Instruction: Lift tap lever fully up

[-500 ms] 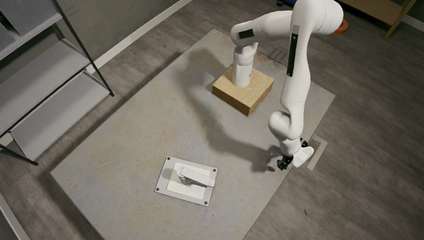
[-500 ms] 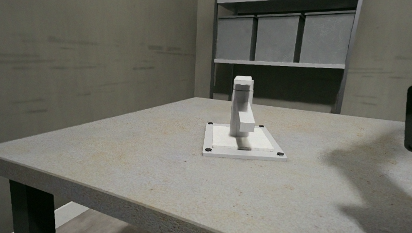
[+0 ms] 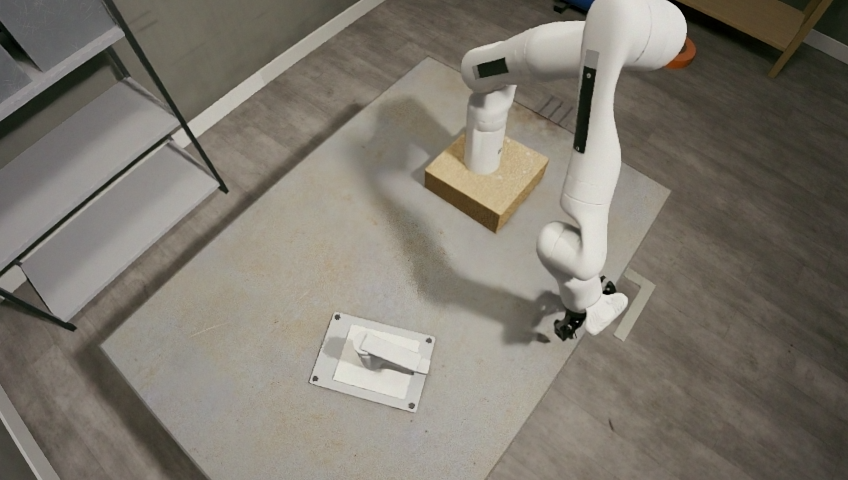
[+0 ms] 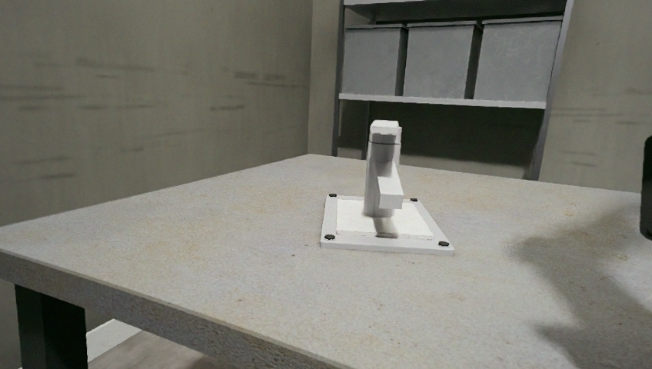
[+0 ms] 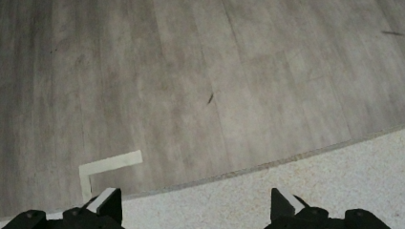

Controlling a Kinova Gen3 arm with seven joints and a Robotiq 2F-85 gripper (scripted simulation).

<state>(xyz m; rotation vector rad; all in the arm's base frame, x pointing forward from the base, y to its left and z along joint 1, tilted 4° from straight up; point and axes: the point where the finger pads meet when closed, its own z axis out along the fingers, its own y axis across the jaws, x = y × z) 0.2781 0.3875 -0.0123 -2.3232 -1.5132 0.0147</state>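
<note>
Black fingers | spread fully wide | holding nothing | above table [image 5: 334,191] edge

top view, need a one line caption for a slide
Open gripper hangs at the table edge, well apart from the white tap on its bolted plate.

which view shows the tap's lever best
The exterior view: the tap stands side-on, its lever visible on top. The top view only shows it from above. The wrist view misses it.

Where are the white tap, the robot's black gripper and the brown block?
White tap [image 3: 389,352]: top view, on its lever.
Black gripper [image 3: 566,328]: top view, between its fingertips.
Brown block [image 3: 505,187]: top view, on its bare top.
</note>
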